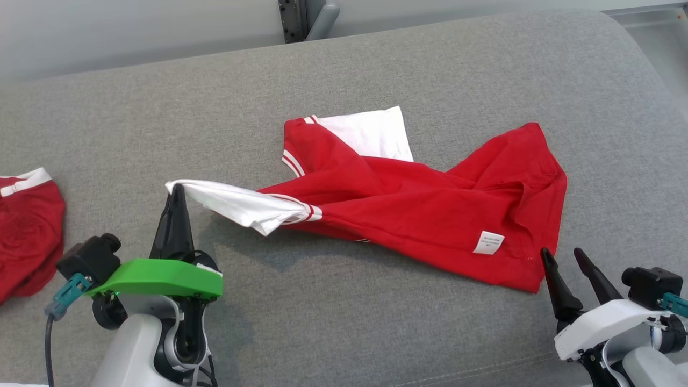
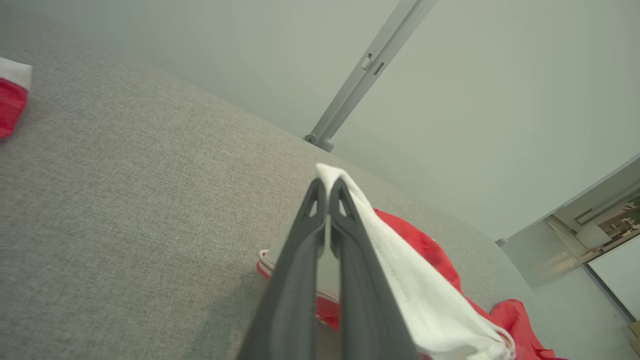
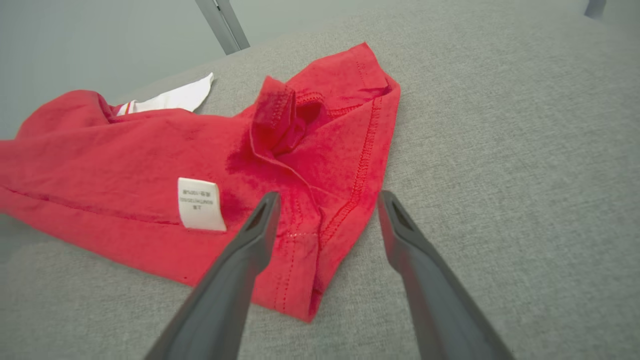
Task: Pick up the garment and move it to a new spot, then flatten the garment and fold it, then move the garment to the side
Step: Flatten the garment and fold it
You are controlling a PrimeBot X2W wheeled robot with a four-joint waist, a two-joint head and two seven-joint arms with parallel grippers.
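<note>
Two arms bracket the shirt (image 1: 430, 204), one at each end of its long axis, which runs left to right across the grey surface (image 1: 376, 64). The left fingers (image 1: 173, 215) are pressed together on the tip of a white sleeve (image 1: 236, 204), holding it raised so the cloth stretches from them toward the red body. The right fingers (image 3: 250, 245) stand wide apart with nothing held. The near right hem corner (image 3: 300, 295) lies just ahead of them and sits between the two tips in the wrist view, though I cannot tell whether a tip brushes the cloth. That corner is what the next move turns on. It is the right arm's to take, being well apart from the left, and a grip there would probably let both arms draw the shirt out along its length to flatten it.

The shirt is red with white sleeves and striped cuffs, crumpled and twisted through the middle. It looks inside out, since a white label (image 1: 489, 242) and the seam stitching show near the hem. The second sleeve (image 1: 371, 131) lies flat on the far side. The shirt sits mid-surface, toward the right, and another red garment (image 1: 27, 226) lies at the left edge, well apart
</note>
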